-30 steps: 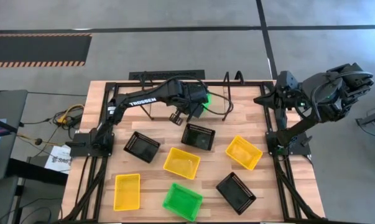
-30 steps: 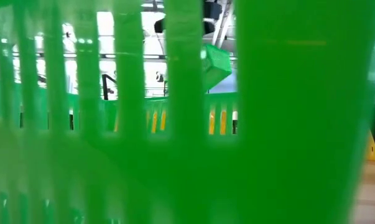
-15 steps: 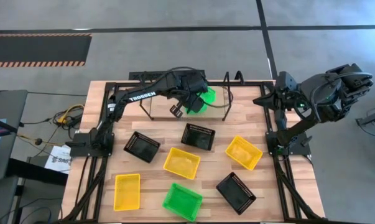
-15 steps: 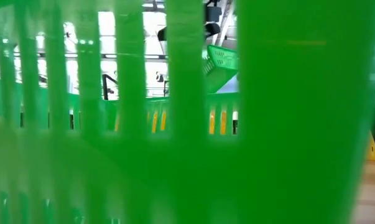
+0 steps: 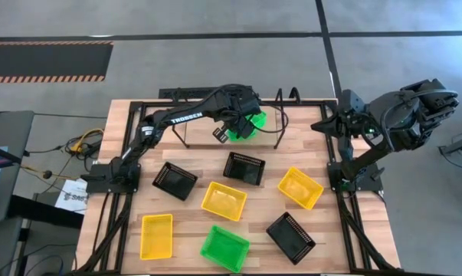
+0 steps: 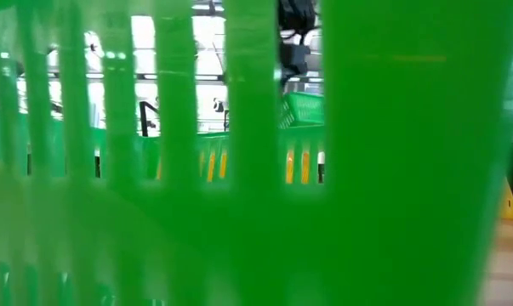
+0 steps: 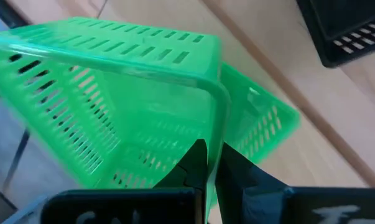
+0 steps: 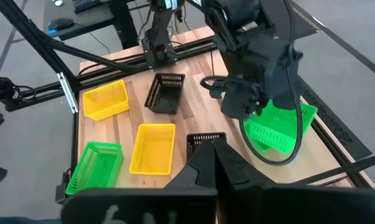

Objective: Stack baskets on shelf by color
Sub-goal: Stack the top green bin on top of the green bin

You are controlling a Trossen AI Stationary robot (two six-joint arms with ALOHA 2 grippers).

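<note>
My left gripper (image 5: 242,126) is shut on a bright green basket (image 5: 251,123), held over the shelf (image 5: 284,115) at the table's far edge. In the left wrist view a second green basket (image 7: 262,118) sits just beneath the held one (image 7: 112,106). The low view shows the held basket (image 6: 303,109) only through the slots of a near green basket (image 6: 392,170). My right gripper (image 8: 215,146) is shut and waits raised at the table's right side (image 5: 326,121). My left gripper pinches the held green basket by its side wall just below the rim (image 7: 213,134), near a corner. One finger (image 7: 196,158) is inside the basket and one finger (image 7: 231,162) outside. The basket is lifted clear, over the other green basket.
On the tabletop lie three black baskets (image 5: 174,180) (image 5: 244,168) (image 5: 290,238), three yellow baskets (image 5: 224,201) (image 5: 300,187) (image 5: 156,235) and a green basket (image 5: 224,248) near the front edge. Upright wire loops (image 5: 280,96) stand at the shelf's right end.
My left gripper has carried the green basket toward the table's far edge and a little right, over the shelf. In the low view the basket has come down and gone from tilted to nearly level. The gripper has stayed shut on it.
</note>
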